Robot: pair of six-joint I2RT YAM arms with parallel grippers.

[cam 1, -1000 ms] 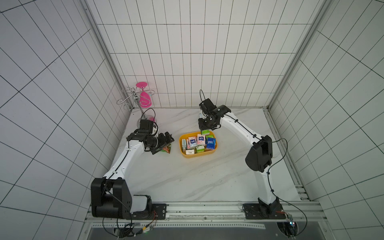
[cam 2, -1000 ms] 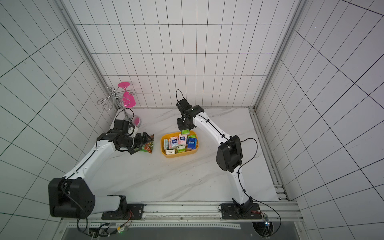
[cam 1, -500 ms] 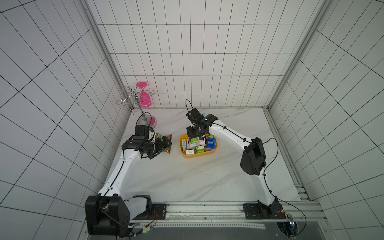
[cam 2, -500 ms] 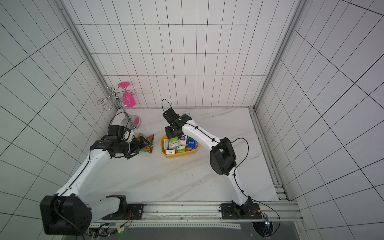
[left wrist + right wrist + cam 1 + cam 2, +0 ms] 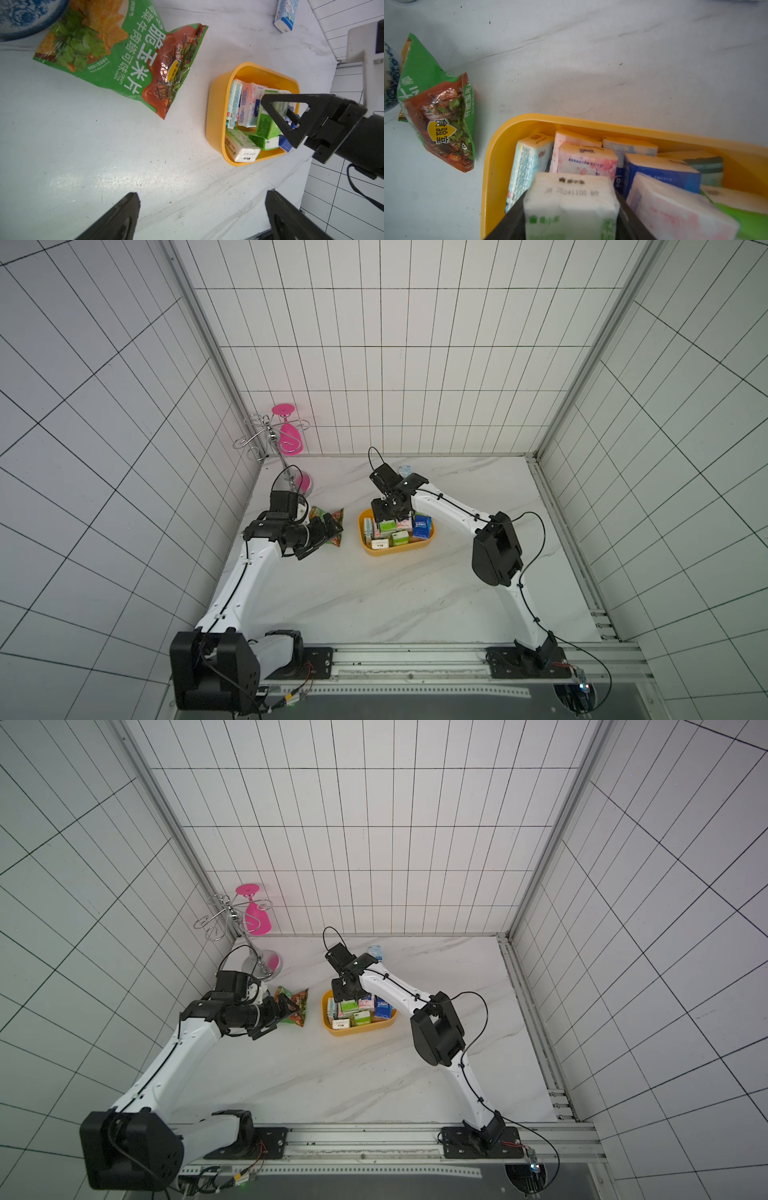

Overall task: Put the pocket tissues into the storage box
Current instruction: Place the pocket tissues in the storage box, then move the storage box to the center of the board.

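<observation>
My right gripper (image 5: 571, 195) swung from 12 o'clock to over storage box (image 5: 216, 116), green-white packet (image 5: 267, 122) between jaws. Pinched or freed, I can't tell. Meanwhile left gripper (image 5: 202, 193) spread wide, box's 9 o'clock. Stray blue-white packet (image 5: 284, 14) waits outside, 12 o'clock.

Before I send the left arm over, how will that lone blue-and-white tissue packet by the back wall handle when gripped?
The blue-and-white tissue packet looks soft-wrapped, so it will probably squash under the jaws. Its boxy, flat-sided shape should not roll. Its glossy film may slide on the marble tabletop if nudged.
</observation>
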